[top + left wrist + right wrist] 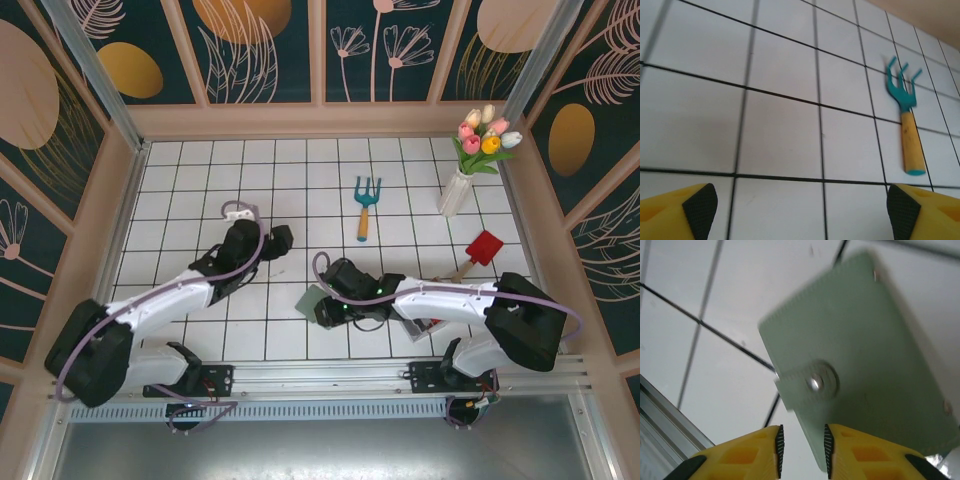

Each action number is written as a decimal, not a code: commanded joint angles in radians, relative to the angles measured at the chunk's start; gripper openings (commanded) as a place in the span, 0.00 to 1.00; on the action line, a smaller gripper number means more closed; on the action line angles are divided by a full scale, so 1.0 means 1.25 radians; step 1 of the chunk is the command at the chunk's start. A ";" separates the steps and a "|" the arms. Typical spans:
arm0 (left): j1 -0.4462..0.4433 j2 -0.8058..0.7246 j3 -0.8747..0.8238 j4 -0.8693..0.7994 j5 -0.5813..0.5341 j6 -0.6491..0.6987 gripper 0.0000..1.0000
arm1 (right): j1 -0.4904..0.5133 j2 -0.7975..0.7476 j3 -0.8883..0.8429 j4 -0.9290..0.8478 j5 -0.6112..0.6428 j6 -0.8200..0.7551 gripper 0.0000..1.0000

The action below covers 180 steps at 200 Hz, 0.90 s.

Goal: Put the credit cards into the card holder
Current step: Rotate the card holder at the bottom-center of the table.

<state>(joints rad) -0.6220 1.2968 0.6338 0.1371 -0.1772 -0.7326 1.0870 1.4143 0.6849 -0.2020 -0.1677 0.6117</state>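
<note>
The card holder (310, 297) is a sage-green wallet lying folded on the white tiled table just left of centre front. In the right wrist view the card holder (865, 355) looms large and blurred, its snap tab (812, 382) facing me. My right gripper (801, 450) straddles its near edge: the edge rests against the right pad, and a gap shows at the left pad. In the top view my right gripper (326, 305) sits at the wallet's right side. My left gripper (802, 212) stands wide open over bare tiles, also seen at left gripper (283, 240). The credit cards are hidden.
A teal hand fork (366, 205) with a tan handle lies mid-table, ahead and right of the left gripper as hand fork (905, 125). A red trowel (482, 250) and a vase of tulips (462, 180) stand at the right. A metal rail (320, 375) runs along the near edge.
</note>
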 commanded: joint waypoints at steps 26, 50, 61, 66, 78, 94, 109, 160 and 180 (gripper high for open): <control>0.003 0.130 0.106 -0.031 0.159 0.059 0.82 | -0.039 0.017 -0.030 -0.024 0.103 0.051 0.27; 0.003 0.158 0.103 -0.003 0.218 0.066 0.80 | -0.107 0.023 -0.048 0.002 0.114 0.027 0.26; 0.003 0.172 0.106 0.007 0.254 0.077 0.78 | -0.135 0.028 -0.048 0.014 0.117 0.007 0.26; 0.003 0.180 0.107 0.010 0.273 0.082 0.77 | -0.147 0.031 -0.045 0.019 0.115 -0.001 0.26; 0.003 0.203 0.117 0.014 0.322 0.092 0.73 | -0.176 0.045 -0.031 0.027 0.116 -0.017 0.26; 0.001 0.234 0.130 0.014 0.387 0.099 0.70 | -0.207 0.069 -0.012 0.047 0.098 -0.038 0.26; 0.002 0.258 0.136 0.002 0.441 0.103 0.64 | -0.215 0.094 0.005 0.061 0.089 -0.040 0.26; -0.006 0.267 0.066 0.049 0.575 0.075 0.63 | -0.212 0.051 0.008 0.090 0.089 0.043 0.29; -0.009 0.282 0.068 0.041 0.596 0.081 0.63 | -0.211 -0.022 -0.009 0.058 0.083 0.083 0.31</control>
<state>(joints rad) -0.6247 1.6230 0.7277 0.1612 0.4736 -0.6323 0.8200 1.4948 0.6937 -0.0940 -0.0711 0.6434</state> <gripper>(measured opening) 0.632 0.305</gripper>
